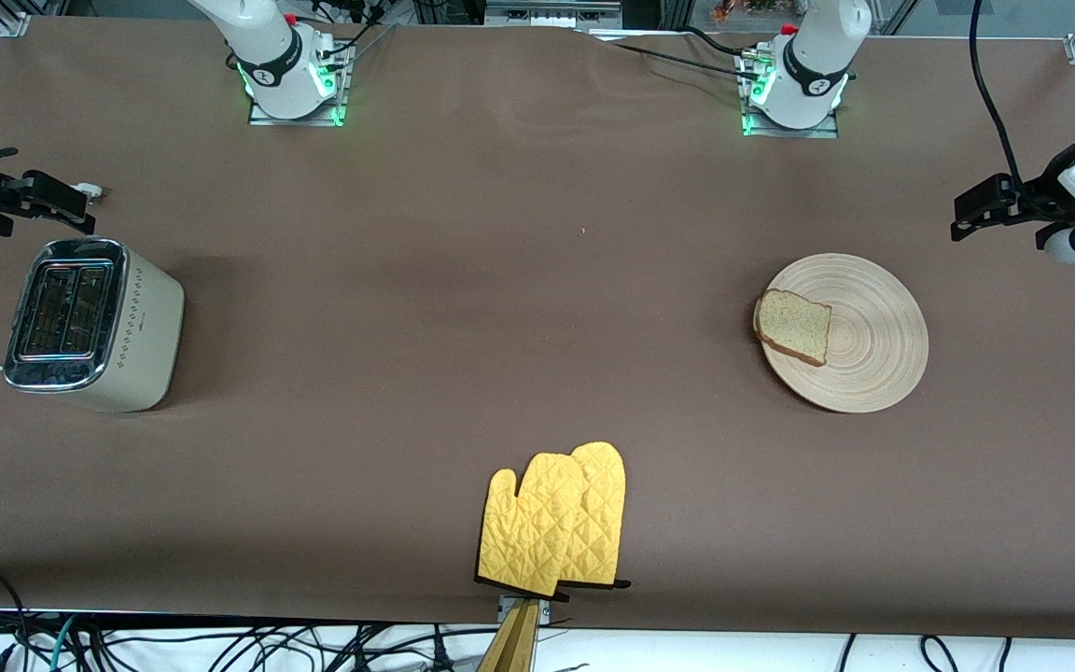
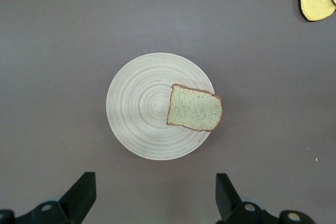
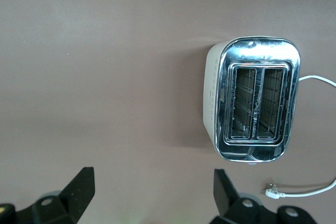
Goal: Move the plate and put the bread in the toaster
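Left claw (image 1: 971, 217) hangs in the air at the left arm's end of the tabletop (image 1: 519, 280), fingers spread wide, holding nothing. In the left wrist view both black fingertips (image 2: 84, 190) show with a broad gap between them, and the plate (image 2: 142, 124) sits on the tabletop below that gap, well apart from the fingers. No contact with anything.

Plate (image 1: 873, 345): pale wood, concentric ring grooves, lying flat on the tabletop, below the left claw and nearer to the front camera than it. The bread (image 1: 794, 327) rests on the plate, at the rim on the side toward the right arm's end; one crust edge overhangs the rim slightly. In the left wrist view the bread (image 2: 194, 108) shows a speckled crumb and a darker crust, lying flat.

Right claw (image 1: 52, 201) is in the air at the right arm's end of the tabletop, just beside the toaster (image 1: 90, 322), also spread open and empty. The right wrist view shows its two fingertips (image 3: 79, 187) wide apart, with the toaster (image 3: 252, 103) on the tabletop well clear of them.

Toaster stands upright, chrome top facing up, both slots empty. Its white cord (image 3: 310, 190) trails on the tabletop beside it, plug end lying loose.

Pair of yellow quilted oven mitts (image 1: 551, 523) lies flat at the tabletop edge nearest the front camera, about midway between the two claws and well apart from both.
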Robot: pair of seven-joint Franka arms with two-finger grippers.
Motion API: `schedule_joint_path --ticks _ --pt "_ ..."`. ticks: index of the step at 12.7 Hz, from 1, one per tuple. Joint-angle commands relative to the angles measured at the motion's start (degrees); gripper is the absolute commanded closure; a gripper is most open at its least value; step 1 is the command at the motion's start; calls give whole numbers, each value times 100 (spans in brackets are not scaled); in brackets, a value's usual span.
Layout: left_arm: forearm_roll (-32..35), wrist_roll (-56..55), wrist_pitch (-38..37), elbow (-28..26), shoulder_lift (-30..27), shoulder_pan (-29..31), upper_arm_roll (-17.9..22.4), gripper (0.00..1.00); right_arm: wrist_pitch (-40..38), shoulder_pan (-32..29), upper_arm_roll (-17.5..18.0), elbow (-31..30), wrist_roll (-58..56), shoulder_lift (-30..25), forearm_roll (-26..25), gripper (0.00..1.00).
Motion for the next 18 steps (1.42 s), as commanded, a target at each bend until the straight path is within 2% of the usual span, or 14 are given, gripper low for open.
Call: schedule_joint_path --ticks 1,18 --pt "106 -52 25 53 -33 42 -27 0 -122 0 19 134 -68 50 -69 0" --pt "185 -35 69 149 142 -20 -53 0 -368 17 37 143 -50 -2 -69 0"
